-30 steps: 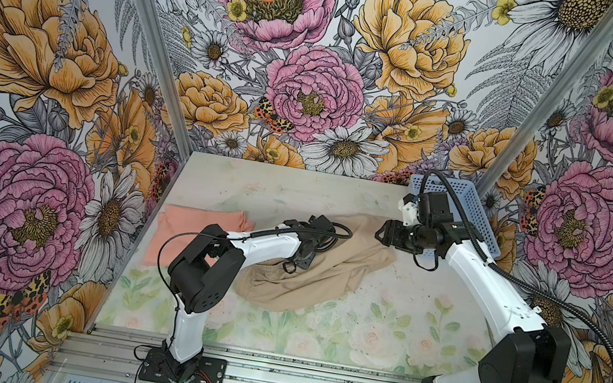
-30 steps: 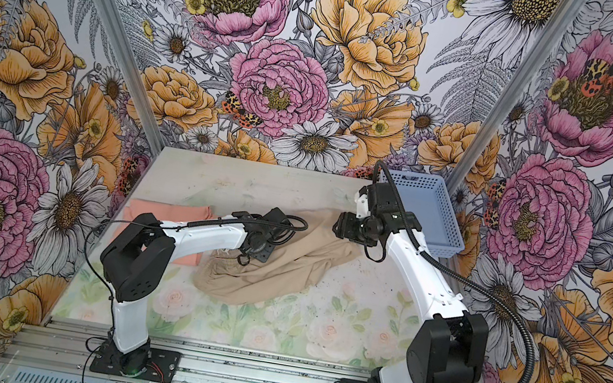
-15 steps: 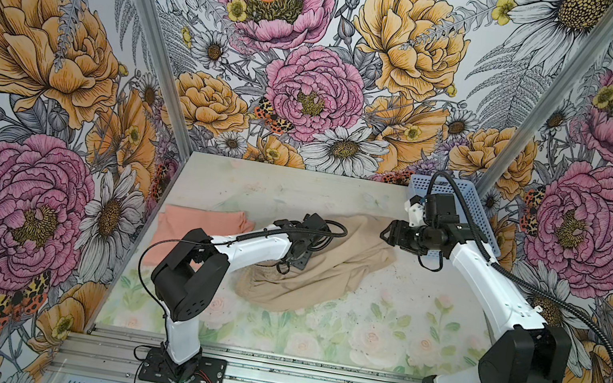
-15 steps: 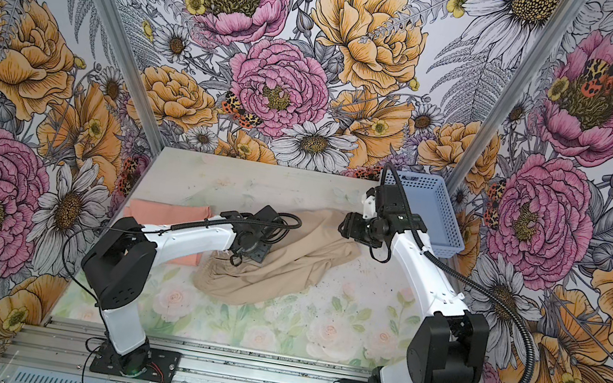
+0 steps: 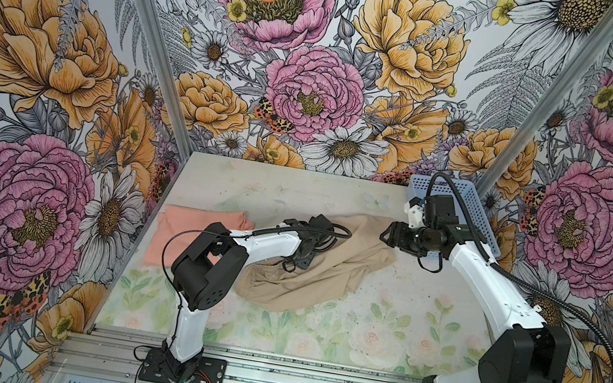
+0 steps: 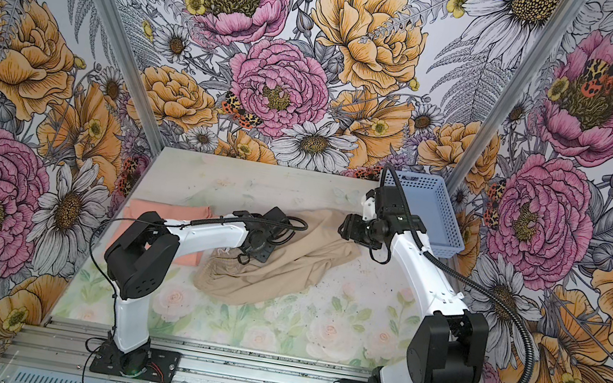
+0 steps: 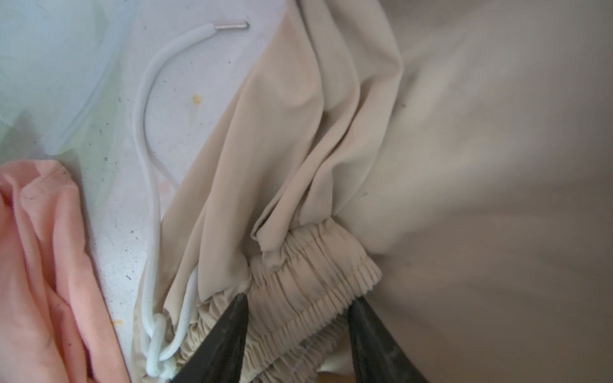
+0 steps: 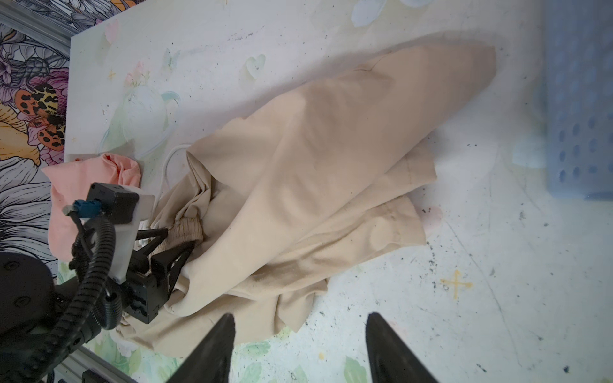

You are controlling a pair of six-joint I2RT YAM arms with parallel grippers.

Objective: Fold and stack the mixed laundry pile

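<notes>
At the middle of the pale flower-printed table [image 5: 356,336], your left fingers [image 7: 225,338] stood apart on either side of the gathered elastic waistband [image 7: 308,275] of the crumpled beige-tan garment [image 5: 325,271] — whether they were actually pinching it, I cannot tell. Your right fingers [image 8: 212,351] hung open and empty above the table by the garment's far end, near the light blue perforated plastic basket [image 5: 474,212]. The peach-pink T-shirt [image 5: 181,222] lay at the table's left edge, close beside the beige heap. As I judged it, a lift on so little bunched elastic could slip, or drag the twisted heap instead of spreading it. The loose white drawstring [image 7: 146,139] trailed toward the T-shirt — it could snag, and a sideways pull could rumple that shirt.
</notes>
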